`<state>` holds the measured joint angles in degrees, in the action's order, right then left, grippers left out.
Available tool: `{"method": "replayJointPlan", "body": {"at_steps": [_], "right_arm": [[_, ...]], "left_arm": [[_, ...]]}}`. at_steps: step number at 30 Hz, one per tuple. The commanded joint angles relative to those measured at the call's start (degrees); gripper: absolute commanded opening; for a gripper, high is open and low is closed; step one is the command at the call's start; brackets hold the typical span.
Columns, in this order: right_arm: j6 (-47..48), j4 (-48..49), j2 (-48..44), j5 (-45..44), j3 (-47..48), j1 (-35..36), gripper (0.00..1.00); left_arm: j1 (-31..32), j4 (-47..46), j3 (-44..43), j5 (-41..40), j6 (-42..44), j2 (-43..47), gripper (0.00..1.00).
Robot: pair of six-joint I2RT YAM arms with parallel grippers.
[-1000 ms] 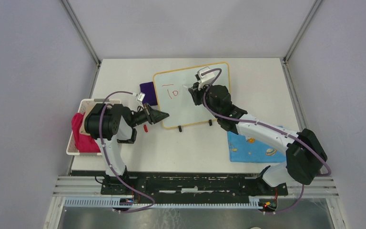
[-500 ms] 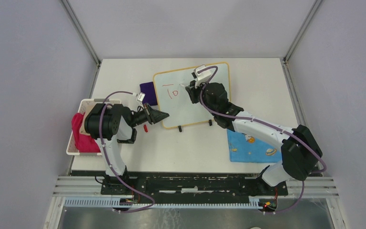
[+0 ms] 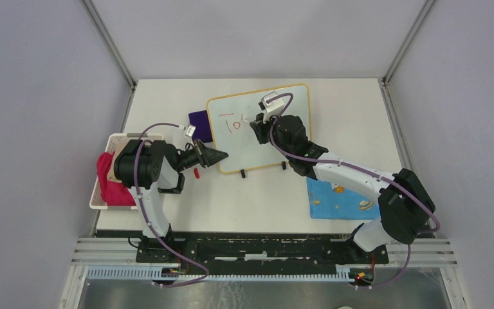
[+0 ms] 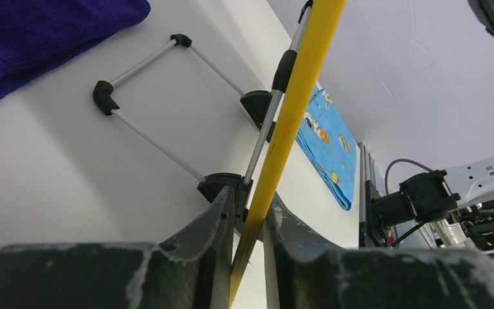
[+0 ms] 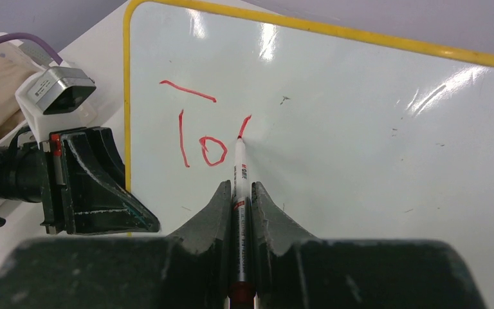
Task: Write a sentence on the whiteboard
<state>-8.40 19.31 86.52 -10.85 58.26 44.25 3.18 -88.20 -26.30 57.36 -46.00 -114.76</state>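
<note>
Grey walls enclosed a white tabletop (image 3: 244, 199) in the overhead view. A glossy white rectangular whiteboard (image 3: 260, 154) with a thin yellow-orange frame stood at the middle of it. The red handwritten sentence (image 3: 232, 123) sat in the whiteboard's upper left area. The left claw (image 3: 222, 155) met the whiteboard's left edge, and the right claw (image 3: 255, 122) hovered over the whiteboard's face just right of the sentence. A dark purple cloth (image 3: 199, 122) lay touching the whiteboard's left side. A blue patterned cloth (image 3: 341, 199) lay near the whiteboard's lower right corner. A white slatted basket (image 3: 101, 193) holding a pink cloth (image 3: 110, 183) sat well apart to the whiteboard's left.

From the left wrist, the left claw (image 4: 247, 207) was clamped on the whiteboard's yellow frame (image 4: 296, 96), one finger on each side. A thin grey wire stand (image 4: 148, 135) with black corner pieces was attached to the back of the whiteboard.

From the right wrist, the right claw (image 5: 238, 193) was closed tight around a white-barrelled red marker (image 5: 239, 180). The marker's tip touched the whiteboard (image 5: 360, 129) at the foot of a short red stroke. The sentence (image 5: 199, 138) read only "To" plus that stroke, near the whiteboard's left frame.
</note>
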Motion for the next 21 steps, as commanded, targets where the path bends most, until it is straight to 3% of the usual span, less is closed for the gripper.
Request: {"method": "replayJointPlan", "body": {"at_steps": [1, 21], "right_arm": [[-1.05, 0.72, -1.81, -0.43, -2.7, -0.09, 0.0], [-0.83, 2.35, -6.79, -2.82, -8.04, -0.26, 0.0]], "left_arm": [[-0.48, -8.92, -0.19, -2.88, -1.11, -1.86, 0.02], [-0.32, -8.93, -0.15, -2.87, -1.02, -1.81, 0.02]]}}
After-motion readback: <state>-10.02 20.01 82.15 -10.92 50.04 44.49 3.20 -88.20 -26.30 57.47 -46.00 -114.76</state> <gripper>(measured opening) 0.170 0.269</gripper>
